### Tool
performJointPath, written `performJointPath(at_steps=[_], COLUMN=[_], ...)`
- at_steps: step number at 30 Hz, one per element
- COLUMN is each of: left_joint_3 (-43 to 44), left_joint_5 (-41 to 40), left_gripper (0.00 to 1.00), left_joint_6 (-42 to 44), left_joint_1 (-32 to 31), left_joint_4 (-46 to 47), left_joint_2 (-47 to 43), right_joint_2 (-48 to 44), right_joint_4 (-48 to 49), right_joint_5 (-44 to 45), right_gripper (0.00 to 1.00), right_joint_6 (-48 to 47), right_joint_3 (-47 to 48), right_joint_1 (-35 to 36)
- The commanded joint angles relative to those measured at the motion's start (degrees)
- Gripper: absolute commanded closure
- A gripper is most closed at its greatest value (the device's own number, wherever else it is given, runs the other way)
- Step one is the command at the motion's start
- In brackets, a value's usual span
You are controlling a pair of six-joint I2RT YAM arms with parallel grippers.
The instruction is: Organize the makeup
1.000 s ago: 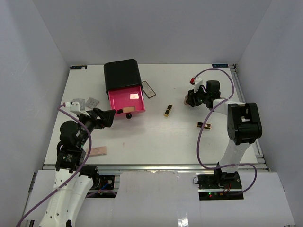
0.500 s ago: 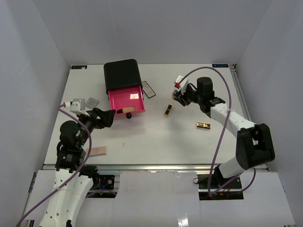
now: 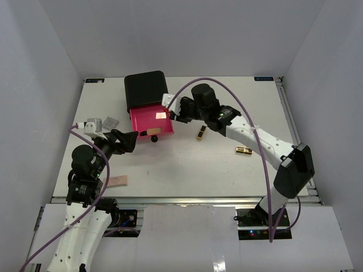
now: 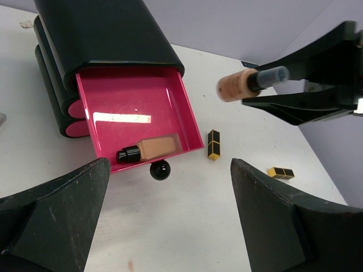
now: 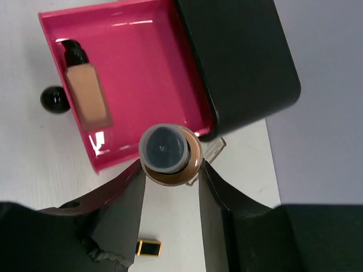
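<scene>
Right gripper has swung over from the far right, jaws part-closed on a foundation bottle, pink drawer just beneath its fingertips, second bottle lying inside; left gripper spread wide, empty, drawer ahead of it

Held aloft just beside the pink drawer: beige, dark-capped foundation bottle. Lying flat inside: second bottle. Right of it, flat: gold-and-black lipstick; farther right, another lipstick.
</scene>
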Motion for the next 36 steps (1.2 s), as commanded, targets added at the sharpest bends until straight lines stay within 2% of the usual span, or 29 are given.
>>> performJointPath(at_steps=[1, 7, 11, 20, 28, 36], left_joint_3=[-0.17, 0.86, 1.33, 1.20, 0.62, 0.44], left_joint_5=[-3.31, -12.58, -18.40, -24.12, -24.75, -24.23], left_gripper=[0.02, 0.02, 0.02, 0.02, 0.02, 0.02], left_joint_6=[0.10, -0.54, -1.43, -2.56, -2.71, -2.54], left_joint_1=[0.21, 0.24, 0.21, 0.39, 0.39, 0.39], left_joint_4=[-0.51, -3.63, -5.22, -6.56, -6.29, -6.03], left_joint_2=[-1.47, -4.56, -6.67, -10.50, -12.53, -12.62], right_joint_2=[8.17, 16.29, 19.53, 24.96, 28.22, 29.60], right_joint_4=[-6.14, -11.71, -12.22, -10.12, -6.60, -5.12], right_joint_5=[6.69, 12.70, 21.51, 34.97, 41.03, 41.12], right_gripper=[0.78, 0.77, 0.77, 0.72, 0.67, 0.47], right_joint_6=[-2.48, -3.21, -5.34, -12.86, -17.42, -18.38], right_joint_3=[10.46, 19.52, 22.93, 25.48, 24.97, 25.76], right_joint_1=[3.74, 7.23, 9.56, 13.94, 16.20, 17.08])
